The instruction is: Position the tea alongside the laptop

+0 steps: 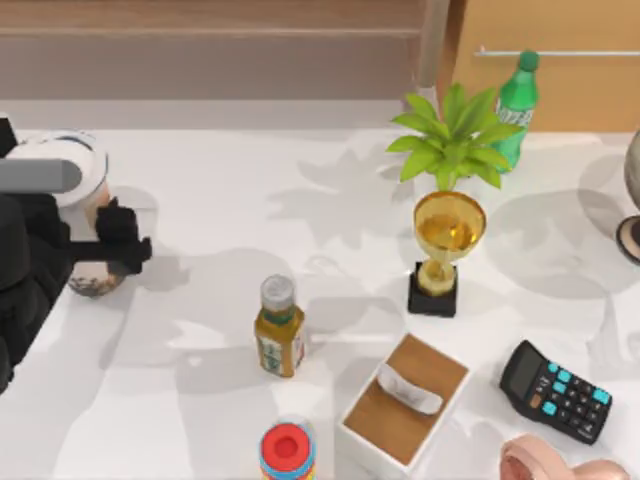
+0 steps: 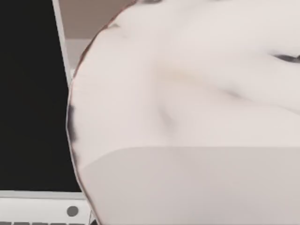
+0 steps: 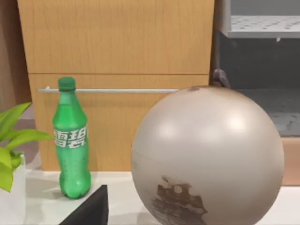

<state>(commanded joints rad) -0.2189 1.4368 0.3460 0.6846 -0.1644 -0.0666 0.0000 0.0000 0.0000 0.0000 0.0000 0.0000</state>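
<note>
Left hand point(image 1: 112, 250) sat at the far left of the bench point(image 1: 220, 200), dark fingers closed around the tea point(image 1: 88, 215). The cup stood upright at the left edge of the bench, white lid on top, beige drink and dark pearls showing low down beside the fingers. In the left wrist view the tea's pale lid and wall point(image 2: 187, 108) sat very close, and just beside it stood the laptop point(image 2: 33, 201): black screen upright, a strip of silver-grey base and a small round button below it. Whether cup and laptop touched could not be told.

Right hand: a dark fingertip point(image 3: 91, 211) showed at the lower edge of the right wrist view; apart or together could not be told.

Elsewhere on the bench, well apart from the tea: a small amber bottle point(image 1: 279, 330) with a grey cap near the middle, a gold trophy point(image 1: 445, 250) on a black base to its right, a leafy green plant point(image 1: 452, 140) behind the trophy, and a green soda bottle point(image 1: 516, 105) at the back. A tissue box point(image 1: 405, 400) lay toward the front, a black calculator point(image 1: 555, 390) with teal keys to its right, and a red-capped container point(image 1: 287, 450) at the front edge. A grey globe point(image 3: 206, 154) stood near the soda bottle in the right wrist view.
</note>
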